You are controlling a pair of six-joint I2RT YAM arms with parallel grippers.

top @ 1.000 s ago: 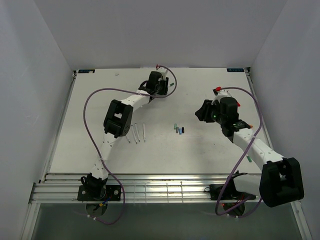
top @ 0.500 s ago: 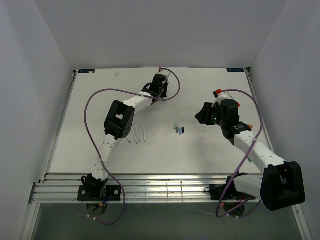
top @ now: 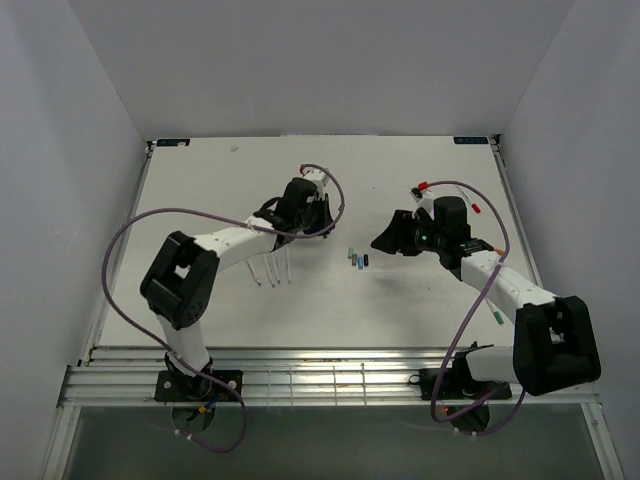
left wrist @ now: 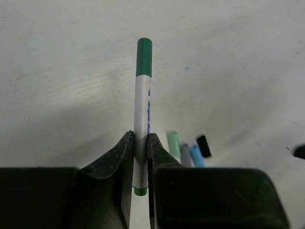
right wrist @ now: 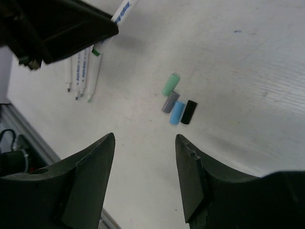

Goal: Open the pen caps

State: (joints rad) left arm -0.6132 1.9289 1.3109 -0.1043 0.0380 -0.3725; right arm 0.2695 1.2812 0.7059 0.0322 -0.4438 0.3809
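My left gripper (left wrist: pixel 140 138) is shut on a white marker pen (left wrist: pixel 142 107) and holds it by the barrel above the table. The pen's green cap (left wrist: pixel 144 57) is on the far end, pointing away from the fingers. Loose caps lie together mid-table: light green (right wrist: pixel 170 85), grey (right wrist: pixel 169 101), blue (right wrist: pixel 177 112) and black (right wrist: pixel 189 111). They also show in the top view (top: pixel 358 259). My right gripper (right wrist: pixel 145 143) is open and empty, hovering just right of these caps. In the top view the left gripper (top: pixel 303 212) and right gripper (top: pixel 385 240) face each other across the caps.
Four uncapped white pens (right wrist: pixel 83 71) lie side by side left of the caps, also seen from above (top: pixel 272 268). A small green item (top: pixel 497 316) lies near the right edge. Purple cables loop over both arms. White walls enclose the table (top: pixel 200 180).
My left gripper has carried the green-capped pen from the far side toward the table's middle. My right gripper has moved left, closer to the loose caps.
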